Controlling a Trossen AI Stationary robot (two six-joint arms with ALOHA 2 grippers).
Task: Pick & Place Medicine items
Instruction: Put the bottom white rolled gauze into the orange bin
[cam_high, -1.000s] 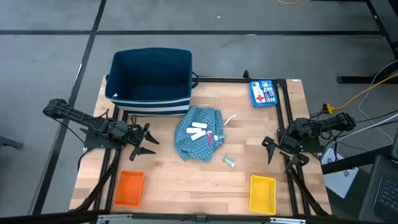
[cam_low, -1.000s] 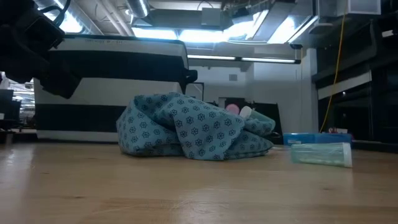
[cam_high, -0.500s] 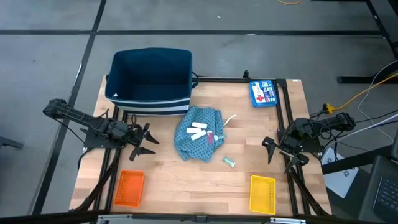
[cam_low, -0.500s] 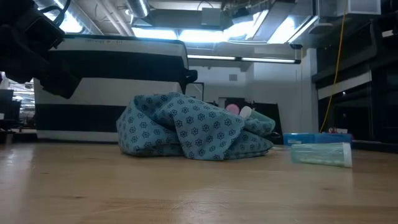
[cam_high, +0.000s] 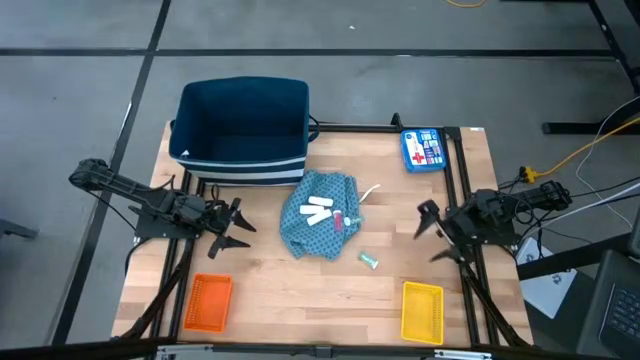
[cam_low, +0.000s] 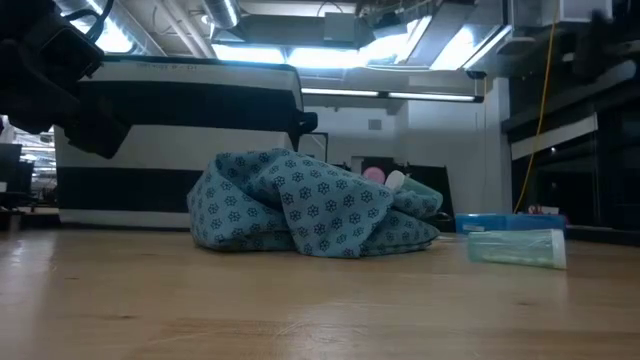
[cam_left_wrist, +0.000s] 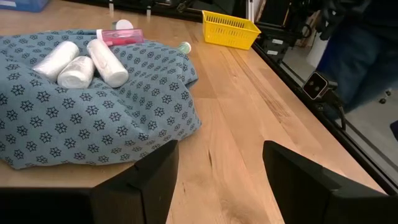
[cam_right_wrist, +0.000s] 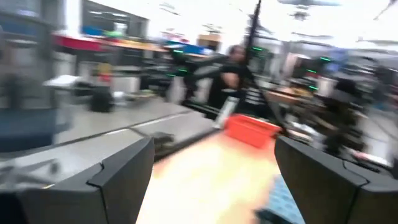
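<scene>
Three white stick-like tubes (cam_high: 318, 212) (cam_left_wrist: 81, 62) and a pink-red piece (cam_high: 342, 220) (cam_left_wrist: 121, 37) lie on top of the crumpled teal patterned cloth (cam_high: 318, 228) (cam_low: 310, 205) at the table's middle. A pale green piece (cam_high: 369, 261) (cam_low: 515, 248) lies on its side on the bare wood to the right of and nearer than the cloth. My left gripper (cam_high: 235, 226) (cam_left_wrist: 214, 180) is open, low, just left of the cloth and pointing at it. My right gripper (cam_high: 432, 232) (cam_right_wrist: 214, 180) is open near the table's right edge, pointing left, well right of the green piece.
A dark blue bin (cam_high: 242, 130) stands at the far left. A flat blue box with a red cross (cam_high: 423, 150) lies at the far right corner. An orange basket (cam_high: 209, 302) sits near left, a yellow basket (cam_high: 422, 312) near right. Bare wood lies between cloth and baskets.
My right gripper has swung a little toward the table's left and far side, toward the cloth, and has turned as it went; its fingers stay open. The left arm, the cloth and the medicine items have kept still.
</scene>
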